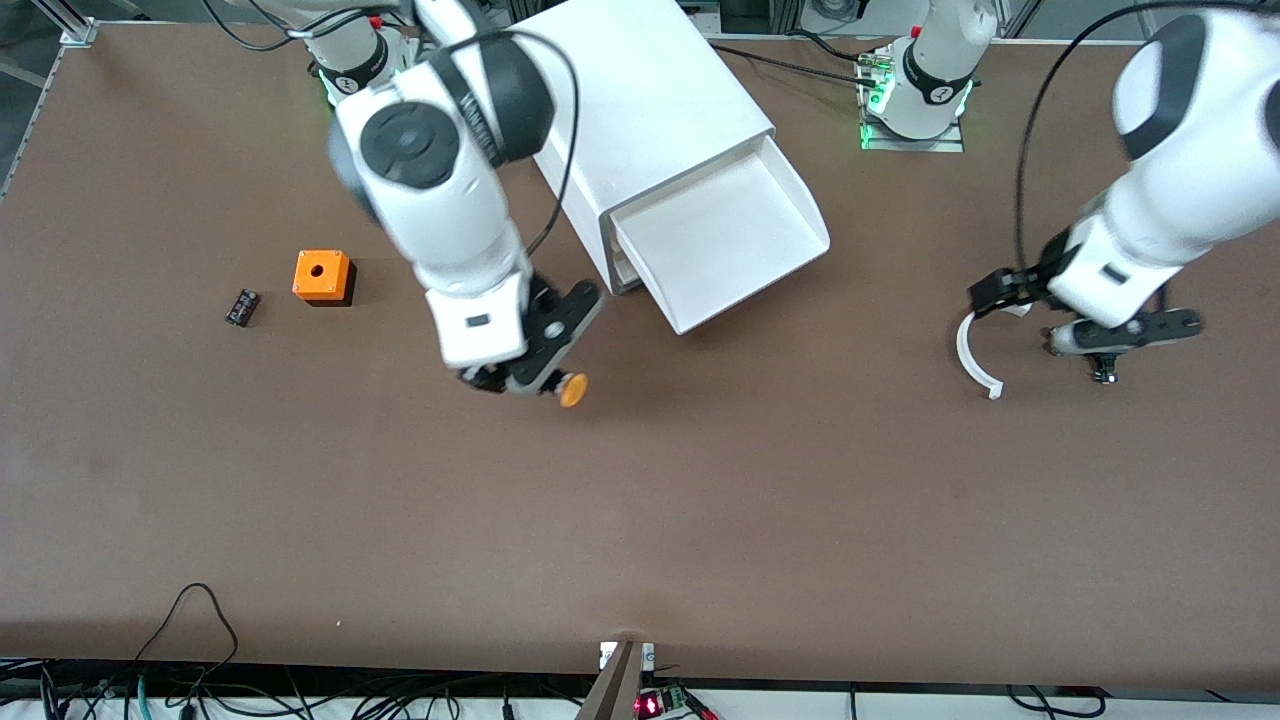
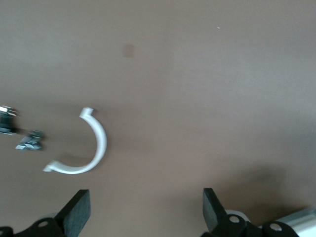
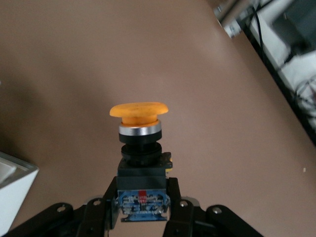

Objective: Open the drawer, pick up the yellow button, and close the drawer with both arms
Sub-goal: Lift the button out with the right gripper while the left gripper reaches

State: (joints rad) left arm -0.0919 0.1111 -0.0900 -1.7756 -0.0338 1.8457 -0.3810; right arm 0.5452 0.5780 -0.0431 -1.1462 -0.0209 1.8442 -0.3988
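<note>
Right gripper (image 1: pixel 545 385) up over the bare brown table (image 1: pixel 640 520), just off the front corner of the white cabinet (image 1: pixel 650 110), toward the middle of the worktop. Fingers (image 3: pixel 174 197) pinched on the black body of the button (image 3: pixel 140 143), orange cap (image 1: pixel 572 389) pointing away from the wrist, metal ring beneath it.

Top drawer (image 1: pixel 725 240) pulled well out of the cabinet, tray bare white inside as far as visible.

Left gripper (image 1: pixel 1100 350) high over the table near the left arm's end, fingers (image 2: pixel 76 212) spread wide with nothing between them. Curved white plastic clip (image 1: pixel 975 355) lying flat on the table just beside it. Small dark metal part (image 2: pixel 30 140) next to the clip in the left wrist view; cannot tell what it is.

Orange cube with a hole (image 1: pixel 321 276) toward the right arm's end of the worktop, small black part (image 1: pixel 241 306) just beside it, closer still to that end and slightly nearer the front camera.
</note>
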